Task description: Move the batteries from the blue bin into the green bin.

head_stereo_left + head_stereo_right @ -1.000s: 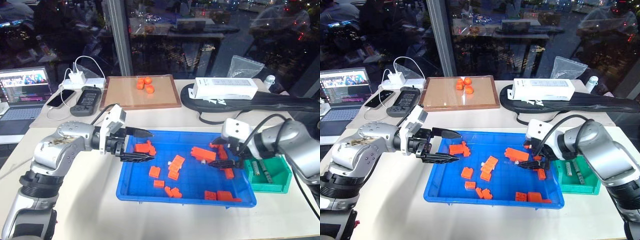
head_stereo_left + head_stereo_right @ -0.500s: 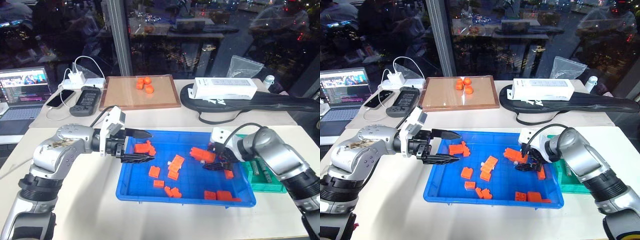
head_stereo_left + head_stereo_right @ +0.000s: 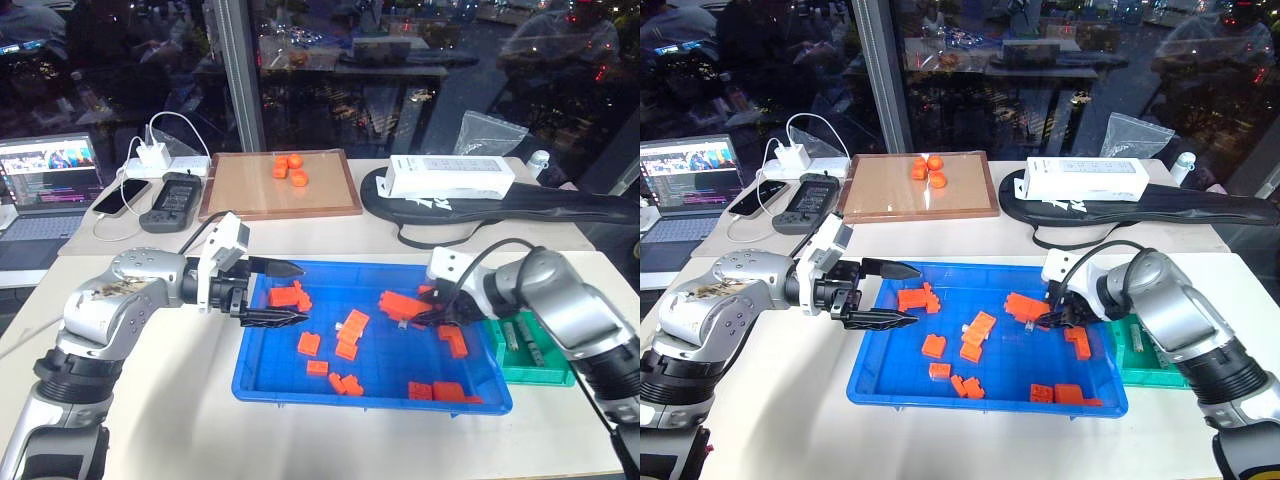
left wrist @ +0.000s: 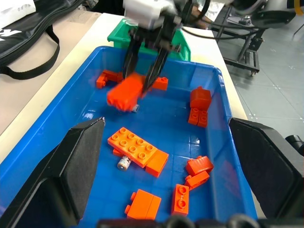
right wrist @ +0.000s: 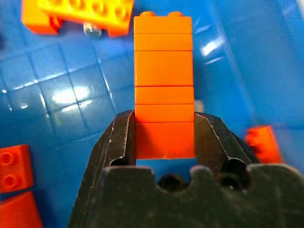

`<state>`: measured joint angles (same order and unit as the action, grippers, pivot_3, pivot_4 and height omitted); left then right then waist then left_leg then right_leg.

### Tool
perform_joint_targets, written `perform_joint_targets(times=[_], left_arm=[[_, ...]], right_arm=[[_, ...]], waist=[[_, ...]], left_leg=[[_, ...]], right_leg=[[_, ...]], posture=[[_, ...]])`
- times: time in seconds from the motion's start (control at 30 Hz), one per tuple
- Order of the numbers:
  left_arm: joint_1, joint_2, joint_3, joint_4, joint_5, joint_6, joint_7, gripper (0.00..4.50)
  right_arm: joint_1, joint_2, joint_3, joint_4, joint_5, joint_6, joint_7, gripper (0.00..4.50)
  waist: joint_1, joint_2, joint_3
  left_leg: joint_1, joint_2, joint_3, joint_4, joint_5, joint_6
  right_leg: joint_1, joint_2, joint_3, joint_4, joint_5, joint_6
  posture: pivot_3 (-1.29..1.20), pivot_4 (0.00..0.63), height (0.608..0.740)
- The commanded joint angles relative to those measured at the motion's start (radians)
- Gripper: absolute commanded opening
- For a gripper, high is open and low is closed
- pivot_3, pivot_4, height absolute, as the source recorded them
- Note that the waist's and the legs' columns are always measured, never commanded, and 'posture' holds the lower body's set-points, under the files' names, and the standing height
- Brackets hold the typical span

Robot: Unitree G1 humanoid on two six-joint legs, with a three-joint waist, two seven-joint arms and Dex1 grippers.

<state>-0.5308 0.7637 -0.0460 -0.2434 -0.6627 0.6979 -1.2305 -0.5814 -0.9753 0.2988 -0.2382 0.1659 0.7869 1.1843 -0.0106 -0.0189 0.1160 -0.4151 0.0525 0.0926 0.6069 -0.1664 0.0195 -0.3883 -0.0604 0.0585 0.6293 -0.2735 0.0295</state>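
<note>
The blue bin (image 3: 262, 385) lies in the middle of the table with several orange blocks in it. A small silver battery (image 4: 124, 163) lies against an orange block (image 4: 137, 151) in the bin, and another battery (image 4: 135, 108) shows just beneath the block that my right gripper (image 3: 424, 318) is shut on. That held orange block (image 5: 164, 90) sits between both fingers (image 5: 118, 142). More batteries (image 3: 527, 338) lie in the green bin (image 3: 545, 368), right of the blue one. My left gripper (image 3: 303, 292) stands open over the blue bin's left part, holding nothing.
At the back are a wooden-framed tray (image 3: 250, 195) with orange pieces, a white box (image 3: 450, 177) on a black bag (image 3: 560, 205), a laptop (image 3: 45, 185), phones and a power strip (image 3: 165, 160). A glass wall rises behind the table.
My right gripper has shifted left, further into the blue bin, and its fingers have closed from wide open onto an orange block. The left arm has kept still.
</note>
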Motion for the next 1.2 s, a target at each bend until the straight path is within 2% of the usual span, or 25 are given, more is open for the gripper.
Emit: perform_joint_targets(times=[0.03, 0.37, 0.43, 0.47, 0.6, 0.67, 0.83, 0.97, 1.2], left_arm=[[-0.017, 0.005, 0.008, -0.012, 0.000, -0.016, -0.007, 4.50], [-0.009, 0.027, 0.014, -0.019, -0.004, -0.009, -0.020, 4.50], [-0.008, 0.029, 0.014, -0.021, -0.006, -0.009, -0.019, 4.50], [-0.008, 0.030, 0.013, -0.021, -0.006, -0.009, -0.019, 4.50], [-0.009, 0.033, 0.013, -0.017, -0.004, -0.010, -0.023, 4.50], [-0.010, 0.035, 0.010, -0.017, -0.002, -0.011, -0.026, 4.50], [-0.010, 0.034, 0.010, -0.018, -0.002, -0.011, -0.024, 4.50], [-0.007, 0.037, 0.004, -0.020, 0.006, -0.018, -0.028, 4.50], [-0.014, 0.034, 0.008, -0.013, 0.011, -0.019, -0.022, 4.50]], right_arm=[[0.035, -0.029, -0.006, -0.149, 0.066, 0.060, 0.047, 1.45], [0.124, -0.013, 0.091, -0.265, 0.073, 0.111, 0.014, 1.45], [0.120, -0.010, 0.094, -0.284, 0.089, 0.125, 0.017, 2.46], [0.117, -0.012, 0.093, -0.289, 0.095, 0.130, 0.020, 2.63], [0.097, -0.022, 0.064, -0.280, 0.117, 0.136, 0.021, 3.98], [0.083, -0.034, 0.031, -0.257, 0.126, 0.127, 0.027, 4.45], [0.040, -0.041, -0.007, -0.133, 0.085, 0.056, -0.001, 4.45], [0.008, -0.036, 0.029, -0.010, -0.013, -0.028, -0.053, 4.45], [-0.005, 0.086, 0.046, 0.118, -0.071, -0.045, -0.146, 4.45]], waist=[[0.000, 0.000, 0.000], [-0.001, 0.000, 0.000], [-0.001, 0.000, 0.000], [-0.001, 0.000, 0.000], [0.001, 0.000, 0.000], [0.001, 0.000, 0.000], [0.001, 0.000, 0.000], [0.000, 0.000, 0.000], [-0.002, -0.001, 0.000]], left_leg=[[0.000, 0.000, 0.000, 0.000, 0.000, 0.000], [0.000, 0.000, -0.001, 0.000, 0.000, 0.000], [0.000, 0.000, -0.001, 0.000, 0.000, 0.000], [0.000, 0.000, -0.001, 0.000, 0.000, 0.000], [0.000, 0.000, -0.001, 0.001, 0.000, 0.000], [0.000, 0.000, -0.001, 0.001, 0.000, 0.000], [0.000, 0.000, -0.001, 0.001, 0.000, 0.000], [0.000, 0.000, -0.001, 0.000, 0.000, 0.000], [0.000, 0.000, -0.001, 0.000, 0.000, 0.000]], right_leg=[[0.000, 0.000, 0.000, 0.000, 0.000, 0.000], [0.000, 0.000, 0.000, 0.000, 0.000, 0.000], [0.000, 0.000, 0.000, 0.000, 0.000, 0.000], [0.000, 0.000, 0.000, 0.000, 0.000, 0.000], [0.000, 0.000, 0.000, 0.000, 0.000, 0.000], [0.000, 0.000, 0.000, 0.000, 0.000, 0.000], [0.000, 0.000, 0.000, 0.000, 0.000, 0.000], [0.000, 0.000, 0.000, 0.000, 0.000, 0.000], [0.000, 0.000, 0.000, 0.000, 0.000, 0.000]], posture=[[0.00, 0.150, 0.740], [0.00, 0.150, 0.740], [0.00, 0.150, 0.740], [0.00, 0.150, 0.740], [0.00, 0.150, 0.740], [0.00, 0.150, 0.740], [0.00, 0.150, 0.740], [0.00, 0.150, 0.740], [0.00, 0.150, 0.740]])
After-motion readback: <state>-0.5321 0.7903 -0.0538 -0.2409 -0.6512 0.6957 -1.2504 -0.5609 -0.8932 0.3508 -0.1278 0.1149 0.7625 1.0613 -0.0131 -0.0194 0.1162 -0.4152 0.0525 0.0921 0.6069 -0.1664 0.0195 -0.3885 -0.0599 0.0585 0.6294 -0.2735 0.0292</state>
